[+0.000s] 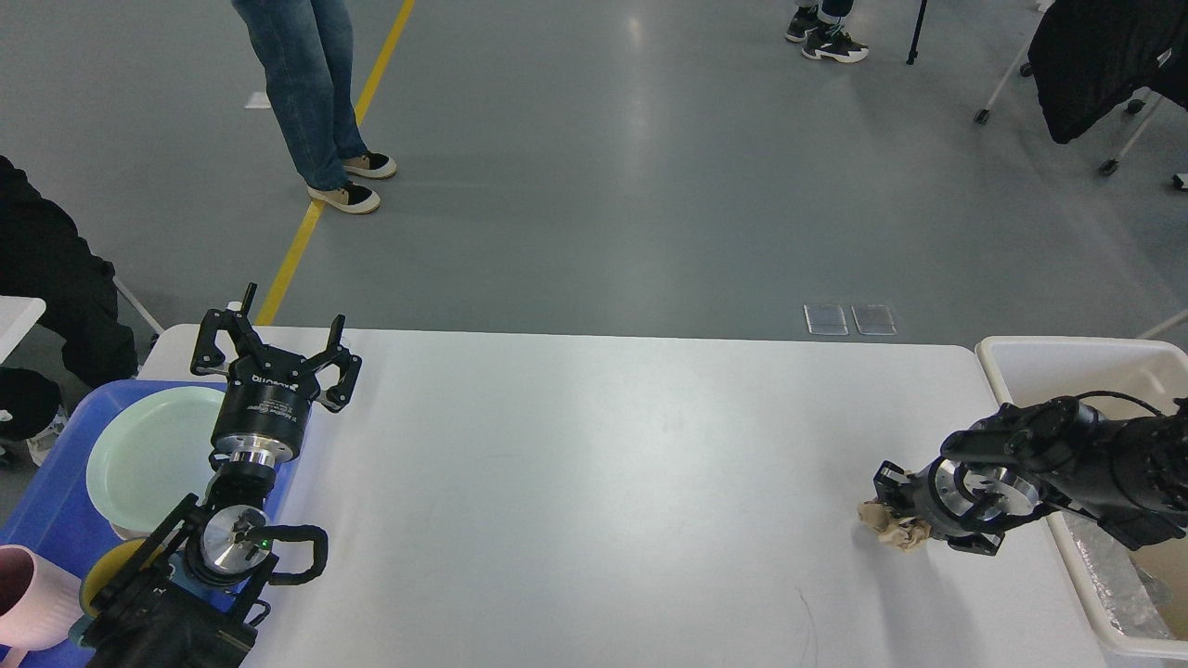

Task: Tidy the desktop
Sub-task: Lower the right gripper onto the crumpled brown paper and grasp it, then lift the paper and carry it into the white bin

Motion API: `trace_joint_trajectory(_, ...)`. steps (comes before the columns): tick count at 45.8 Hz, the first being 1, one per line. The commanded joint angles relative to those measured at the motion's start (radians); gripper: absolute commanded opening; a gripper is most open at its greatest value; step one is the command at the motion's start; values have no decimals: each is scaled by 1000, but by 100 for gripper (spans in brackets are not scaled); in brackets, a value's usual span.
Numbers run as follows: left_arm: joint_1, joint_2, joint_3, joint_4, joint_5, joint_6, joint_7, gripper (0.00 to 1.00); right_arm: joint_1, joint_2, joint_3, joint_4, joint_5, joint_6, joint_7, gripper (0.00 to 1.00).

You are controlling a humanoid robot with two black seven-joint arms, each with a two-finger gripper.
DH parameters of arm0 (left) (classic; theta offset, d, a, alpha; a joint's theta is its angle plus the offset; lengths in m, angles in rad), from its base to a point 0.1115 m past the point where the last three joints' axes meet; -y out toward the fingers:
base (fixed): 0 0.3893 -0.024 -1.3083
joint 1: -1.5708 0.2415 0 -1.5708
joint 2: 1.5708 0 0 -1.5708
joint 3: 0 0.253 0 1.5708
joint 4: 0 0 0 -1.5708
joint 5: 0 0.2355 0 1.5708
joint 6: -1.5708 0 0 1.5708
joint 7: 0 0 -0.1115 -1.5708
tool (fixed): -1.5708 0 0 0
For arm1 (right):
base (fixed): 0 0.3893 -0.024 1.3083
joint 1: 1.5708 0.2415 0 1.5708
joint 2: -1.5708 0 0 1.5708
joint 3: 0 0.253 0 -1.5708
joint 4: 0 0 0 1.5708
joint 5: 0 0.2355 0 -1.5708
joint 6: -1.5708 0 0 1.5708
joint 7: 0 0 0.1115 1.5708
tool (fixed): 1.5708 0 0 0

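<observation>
The white desktop (pixel 594 482) fills the lower middle of the head view. A crumpled ball of brown paper (pixel 891 529) lies on it near the right edge. My right gripper (pixel 898 508) comes in low from the right, and its dark fingers sit right at the paper, touching it. I cannot see whether they are closed on it. My left gripper (pixel 276 351) is open and empty, pointing away from me, above the desktop's far left corner by the blue tray.
A blue tray (pixel 56 492) at the left holds a pale green plate (pixel 148 455), a yellow item (pixel 102 571) and a pink cup (pixel 32 598). A beige bin (pixel 1030 366) stands at the right edge, with clear plastic inside. People stand on the floor beyond.
</observation>
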Motion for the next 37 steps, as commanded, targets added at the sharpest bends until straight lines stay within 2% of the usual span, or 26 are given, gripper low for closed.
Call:
trace_joint_trajectory(1, 0, 0, 0, 0, 0, 0, 1, 96, 60, -34, -14, 53, 0, 70, 4, 0)
trace_joint_trajectory(12, 0, 0, 0, 0, 0, 0, 1, 96, 295, -72, -102, 145, 1, 315, 9, 0)
trace_joint_trajectory(20, 0, 0, 0, 0, 0, 0, 1, 96, 588, -63, -232, 315, 1, 458, 10, 0)
trace_joint_trajectory(26, 0, 0, 0, 0, 0, 0, 1, 96, 800, -42, -263, 397, 3, 562, 4, 0)
trace_joint_trajectory(37, 0, 0, 0, 0, 0, 1, 1, 96, 1126, -11, -312, 601, 1, 665, 1, 0)
